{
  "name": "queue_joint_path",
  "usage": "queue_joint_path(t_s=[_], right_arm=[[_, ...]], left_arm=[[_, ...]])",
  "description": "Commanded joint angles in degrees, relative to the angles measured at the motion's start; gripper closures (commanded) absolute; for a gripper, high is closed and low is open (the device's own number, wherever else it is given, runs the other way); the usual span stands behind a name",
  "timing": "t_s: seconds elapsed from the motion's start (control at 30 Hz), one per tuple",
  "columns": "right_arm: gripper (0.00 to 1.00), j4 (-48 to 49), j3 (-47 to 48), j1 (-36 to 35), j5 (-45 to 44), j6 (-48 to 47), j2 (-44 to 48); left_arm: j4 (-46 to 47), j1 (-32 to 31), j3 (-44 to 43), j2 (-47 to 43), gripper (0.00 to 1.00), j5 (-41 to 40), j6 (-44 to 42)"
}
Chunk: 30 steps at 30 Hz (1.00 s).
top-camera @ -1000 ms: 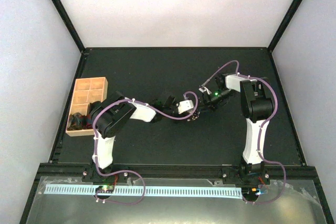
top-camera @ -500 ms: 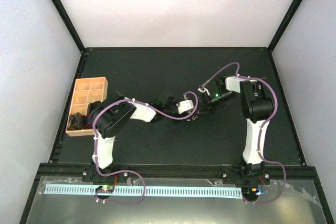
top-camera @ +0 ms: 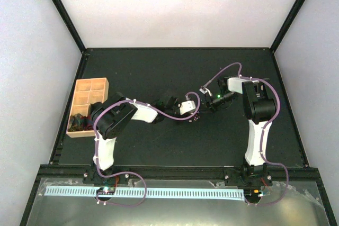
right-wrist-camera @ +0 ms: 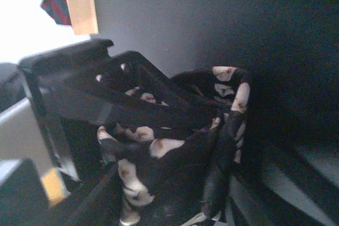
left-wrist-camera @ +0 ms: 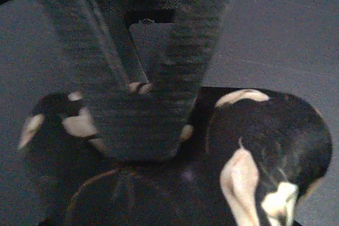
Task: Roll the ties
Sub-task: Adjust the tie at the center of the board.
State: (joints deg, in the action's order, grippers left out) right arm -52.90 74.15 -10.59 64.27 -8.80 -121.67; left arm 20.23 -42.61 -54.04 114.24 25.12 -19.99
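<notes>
The tie [top-camera: 197, 116] is a small dark bundle with pale speckles at mid table, between the two grippers. My left gripper [top-camera: 194, 110] reaches in from the left. In the left wrist view its fingers [left-wrist-camera: 175, 78] come together to a point, shut on the tie's fabric [left-wrist-camera: 270, 130]. My right gripper [top-camera: 206, 104] comes in from the right. In the right wrist view the tie [right-wrist-camera: 175, 183] is bunched between and around its fingers [right-wrist-camera: 74, 104], and the gripper [right-wrist-camera: 180, 152] is shut on it. Most of the tie's length is hidden in the bundle.
A tan wooden compartment tray [top-camera: 98, 82] stands at the left edge of the black table, with dark items [top-camera: 79, 123] in its near compartments. Its corner shows in the right wrist view [right-wrist-camera: 79, 1]. Purple cables [top-camera: 175, 115] loop over both arms.
The right gripper has edged slightly to the front, and the left wrist has shifted a little. Both stay closed on the bundled tie.
</notes>
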Motion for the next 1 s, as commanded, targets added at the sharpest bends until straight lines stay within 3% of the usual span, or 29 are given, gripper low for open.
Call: queue_joint_path(t_s=[0.0, 0.13, 0.23, 0.27, 0.33, 0.4, 0.43, 0.6, 0.7, 0.73, 0.83, 0.97], right_arm=[[0.56, 1.44, -0.4, -0.39, -4.23, -1.11, 2.2], [0.71, 1.92, -0.76, -0.4, -5.38, -0.94, 2.3], [0.73, 1.5, -0.89, -0.19, -6.42, -1.89, 2.35], [0.69, 1.02, -0.85, -0.05, -6.58, -2.5, 2.36], [0.52, 0.12, -0.76, 0.52, -6.32, -3.52, 2.4], [0.49, -1.24, -0.48, 0.86, -5.45, -4.92, 2.3], [0.51, -1.84, -0.3, 0.98, -5.2, -5.8, 2.35], [0.86, 0.12, -0.67, 0.92, -4.78, -4.66, 2.78], [0.97, 1.34, -0.52, 0.88, -4.35, -2.99, 2.43], [0.98, 1.37, -0.57, 0.84, -4.4, -2.95, 2.48], [0.99, 0.99, -0.89, 0.83, -5.39, -3.4, 2.71], [0.98, 1.5, -2.23, 0.84, -5.8, -3.15, 3.57]], left_arm=[[-9.82, -0.2, 0.62, 3.16, 0.62, -3.32, -0.89], [-9.99, -0.11, 0.35, 3.27, 0.62, -3.34, -0.76], [-10.13, -0.1, 0.34, 3.2, 0.62, -3.23, -0.67], [-10.12, -0.1, 0.34, 3.19, 0.62, -3.21, -0.67], [-10.23, -0.11, 0.4, 3.16, 0.62, -3.19, -0.71], [-10.21, -0.12, 0.43, 3.19, 0.62, -3.11, -0.75], [-10.25, -0.11, 0.43, 3.25, 0.62, -3.12, -0.75], [-10.07, -0.1, 0.43, 3.19, 0.62, -2.98, -0.78], [-9.75, -0.12, 0.29, 3.23, 0.59, -2.9, -0.58], [-9.67, -0.11, 0.26, 3.18, 0.57, -2.69, -0.37], [-7.68, 0.12, 1.08, 1.73, 0.37, -2.05, 0.93], [0.5, 1.01, 4.86, -2.8, 0.13, -1.29, 3.41]])
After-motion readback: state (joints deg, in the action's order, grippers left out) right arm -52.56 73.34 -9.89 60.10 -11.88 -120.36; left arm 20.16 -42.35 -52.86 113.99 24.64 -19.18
